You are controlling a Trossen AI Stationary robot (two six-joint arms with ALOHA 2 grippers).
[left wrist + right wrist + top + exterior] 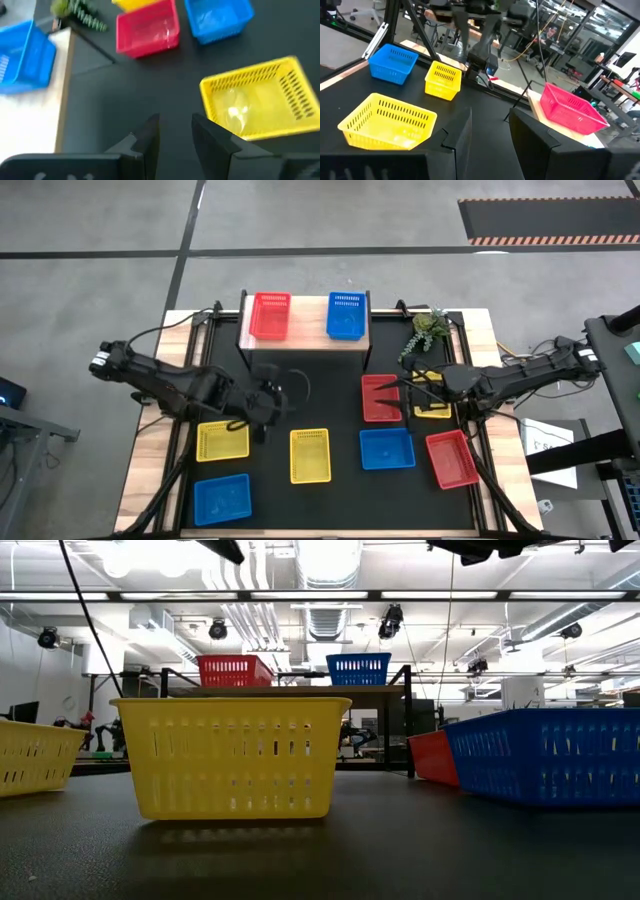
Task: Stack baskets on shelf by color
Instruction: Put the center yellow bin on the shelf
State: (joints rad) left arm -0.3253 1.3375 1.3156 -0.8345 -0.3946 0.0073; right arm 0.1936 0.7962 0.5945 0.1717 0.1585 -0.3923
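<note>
While a red basket [270, 315] and a blue basket [346, 316] are sitting on the shelf [305, 337], the left claw [268, 402], fingers apart and empty, is hovering near the middle yellow basket [309, 454], probably next; descend squarely over one rim.

The shelf [305, 340] carries one red basket [270, 315] and one blue basket [346, 316], apart; seven baskets lie upright before it.

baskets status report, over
Left gripper open, empty, above the table before the shelf. Right gripper open, empty. One red basket, one blue basket shelved; seven on table. Nothing blocking.
</note>
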